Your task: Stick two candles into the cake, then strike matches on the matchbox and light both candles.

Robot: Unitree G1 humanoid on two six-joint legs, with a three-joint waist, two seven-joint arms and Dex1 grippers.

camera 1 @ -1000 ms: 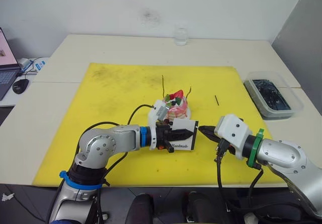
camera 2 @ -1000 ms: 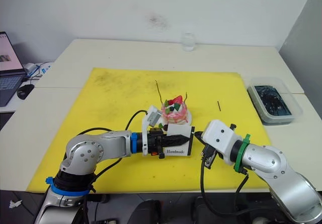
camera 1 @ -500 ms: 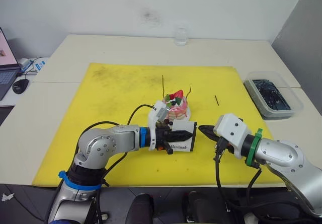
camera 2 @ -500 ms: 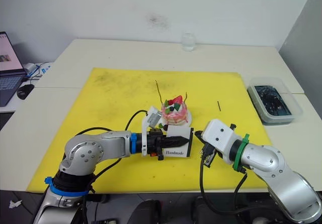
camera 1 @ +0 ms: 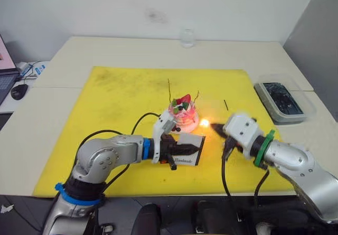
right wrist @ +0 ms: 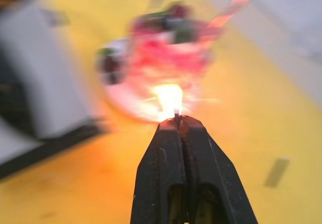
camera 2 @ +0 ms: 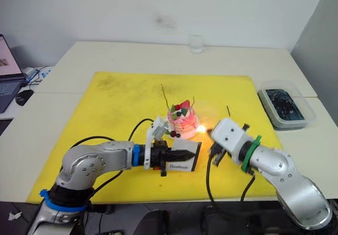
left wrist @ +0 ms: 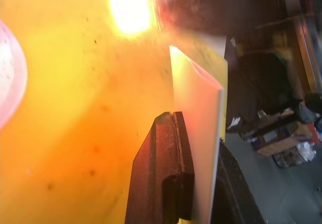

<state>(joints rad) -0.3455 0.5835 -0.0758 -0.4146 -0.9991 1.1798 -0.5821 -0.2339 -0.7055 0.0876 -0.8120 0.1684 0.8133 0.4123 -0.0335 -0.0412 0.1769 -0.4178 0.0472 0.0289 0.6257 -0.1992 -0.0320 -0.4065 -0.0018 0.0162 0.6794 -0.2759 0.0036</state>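
Over yellow mat (camera 1: pixel 121 95), right claw (camera 1: pixel 215 127) pinches burning match (right wrist: pixel 176 115) beside cake (camera 1: pixel 182 112); left claw (camera 1: pixel 194 149) clamps matchbox (camera 1: pixel 190 143).

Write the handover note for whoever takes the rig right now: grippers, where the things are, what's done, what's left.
Left gripper: shut on the matchbox, held on edge over the yellow mat, in front of the cake.
Right gripper: shut on a burning match, flame beside the cake's plate.
Spare match lies on the mat, right of the cake.
Done: both candles stand in the cake; one match struck.
Left: light both candles; neither wick shows a flame.
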